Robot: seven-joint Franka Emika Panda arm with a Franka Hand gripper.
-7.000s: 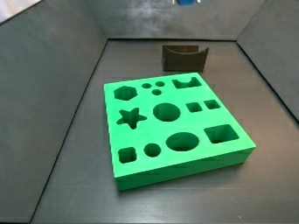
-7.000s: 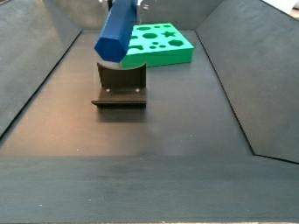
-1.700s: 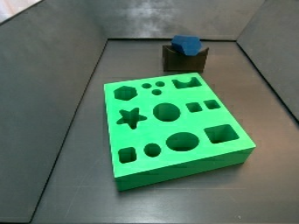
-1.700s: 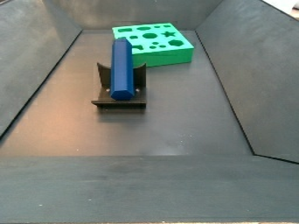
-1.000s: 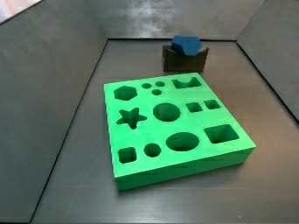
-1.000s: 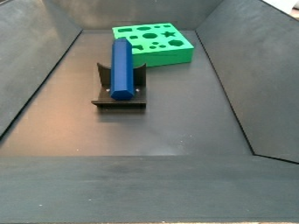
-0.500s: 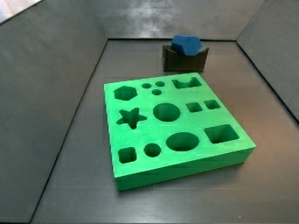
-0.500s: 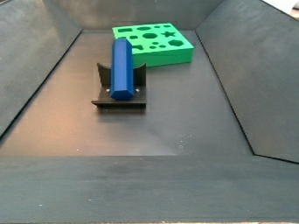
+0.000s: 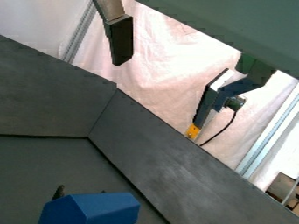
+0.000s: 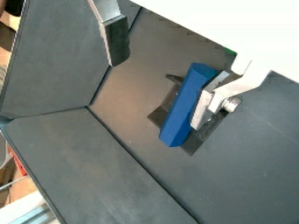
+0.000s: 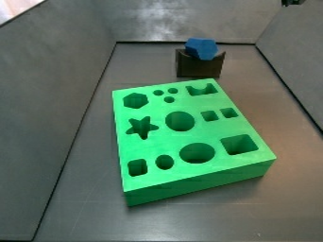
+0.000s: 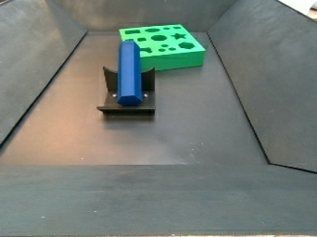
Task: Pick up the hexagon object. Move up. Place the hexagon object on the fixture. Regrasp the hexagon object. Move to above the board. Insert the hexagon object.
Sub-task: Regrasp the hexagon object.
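Item: blue bar [image 12: 128,69], six-sided, long and plain. Location: lying in the notch of the fixture [image 12: 125,100], one end overhanging toward the side camera, the other reaching toward the green board [image 12: 164,46]. In a side view only its hexagonal end face [image 11: 201,46] shows above the dark block [image 11: 199,64]. Nothing is touching it but the fixture.

Item: gripper [image 10: 176,48], empty, high above the bar and well apart from it. In both wrist views I see one silver finger with a dark pad [image 9: 119,41] and a second finger [image 10: 225,90] across a wide gap, so I read the jaws as spread, holding nothing. It does not show in the side views, apart from a dark scrap at the top edge of one that I cannot identify.

Handling, my judgement: rigid, likely a light moulded or printed piece, with smooth faces that could slip under the pads. Its flats give parallel surfaces; I would close on two opposite flats, not on the ridges, or it may roll in the notch. For the regrasp I would take it near one end, along its length, so it can hang upright over the board's hexagon cut-out [image 11: 132,96]. A grip off-centre across the middle risks it tipping on lift.

Item: board, flat on the floor beyond the fixture, all cut-outs vacant.
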